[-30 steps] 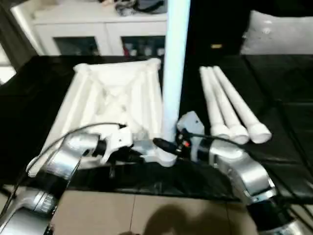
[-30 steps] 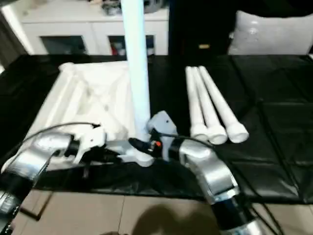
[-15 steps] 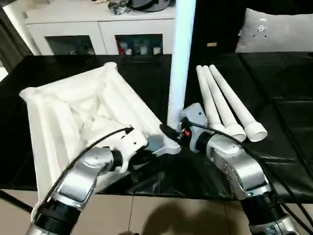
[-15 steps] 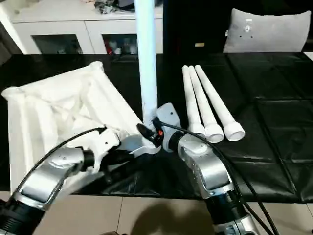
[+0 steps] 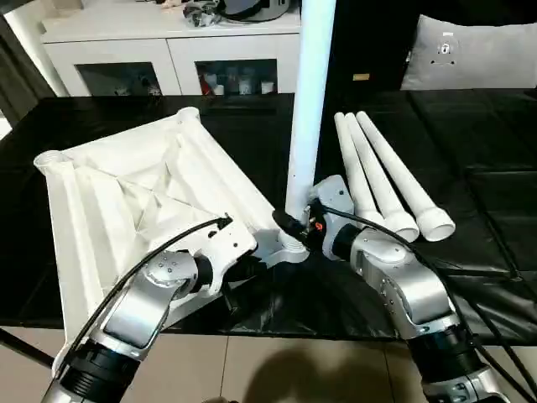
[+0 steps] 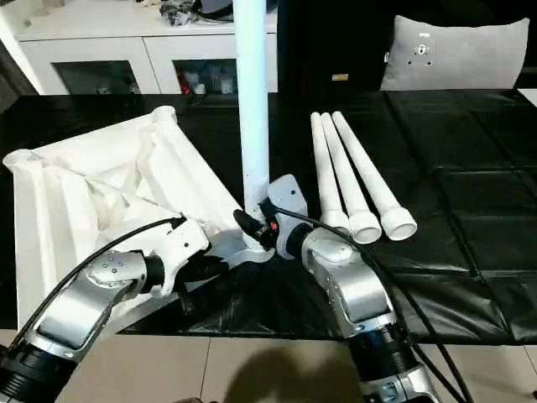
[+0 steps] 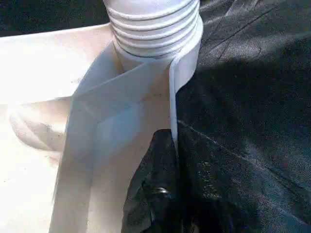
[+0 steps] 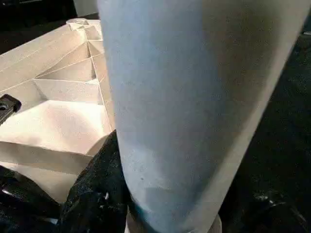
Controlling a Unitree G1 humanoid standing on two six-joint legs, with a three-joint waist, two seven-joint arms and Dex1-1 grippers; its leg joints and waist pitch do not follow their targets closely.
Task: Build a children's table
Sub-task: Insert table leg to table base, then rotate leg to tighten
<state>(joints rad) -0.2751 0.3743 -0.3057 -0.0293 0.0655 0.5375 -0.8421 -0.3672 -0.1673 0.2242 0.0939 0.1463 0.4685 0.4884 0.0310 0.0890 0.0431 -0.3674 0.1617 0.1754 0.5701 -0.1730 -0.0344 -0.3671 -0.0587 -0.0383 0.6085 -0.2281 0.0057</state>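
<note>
Ribbed threads of the upright leg (image 7: 153, 29) at its corner socket (image 7: 187, 53).

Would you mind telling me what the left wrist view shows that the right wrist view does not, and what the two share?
Left wrist view alone: the upright leg's ribbed end seated in a corner socket, with the shut left gripper pinching the tabletop's rim there.

Right wrist view alone: the upright leg's smooth shaft close up, and the diagonal ribs of the tabletop's underside.

Both: the white tabletop and the black cover beneath it.
</note>
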